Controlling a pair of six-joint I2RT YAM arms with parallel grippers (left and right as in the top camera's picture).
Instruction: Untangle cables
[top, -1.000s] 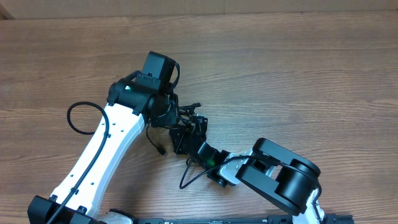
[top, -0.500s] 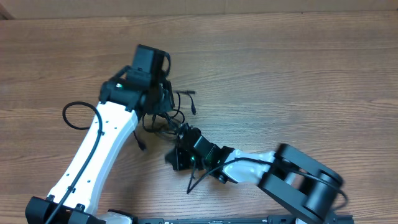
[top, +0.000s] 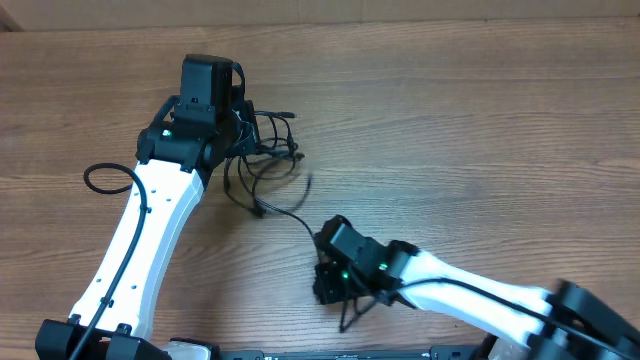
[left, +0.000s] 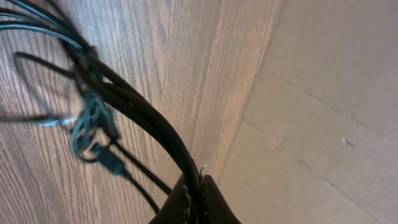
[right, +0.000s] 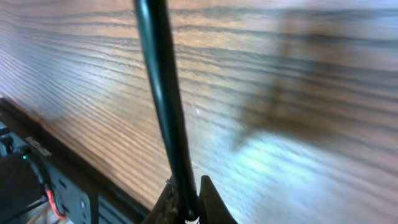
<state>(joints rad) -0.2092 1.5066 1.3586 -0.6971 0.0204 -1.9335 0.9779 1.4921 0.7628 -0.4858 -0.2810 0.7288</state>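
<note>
The cables (top: 262, 160) are thin black cords in a loose tangle hanging above the wooden table, just right of my left gripper (top: 238, 125). That gripper is shut on a few cords of the bundle. In the left wrist view the left gripper (left: 196, 188) pinches thick black cords, and the knotted part (left: 93, 121) with a small plug hangs beyond it. One strand (top: 290, 215) runs from the tangle down-right to my right gripper (top: 325, 238). The right gripper (right: 185, 194) is shut on that single black cable (right: 163, 93), which rises straight out of its tips.
The left arm's own black wire loop (top: 100, 180) lies left of the white arm. A black base rail (top: 350, 352) runs along the table's front edge, close to the right wrist. The table's far edge (left: 249, 106) is near the left gripper.
My left gripper has moved up and left with the bundle. My right gripper has pulled down and right, drawing one strand out of the tangle, which now hangs looser.
</note>
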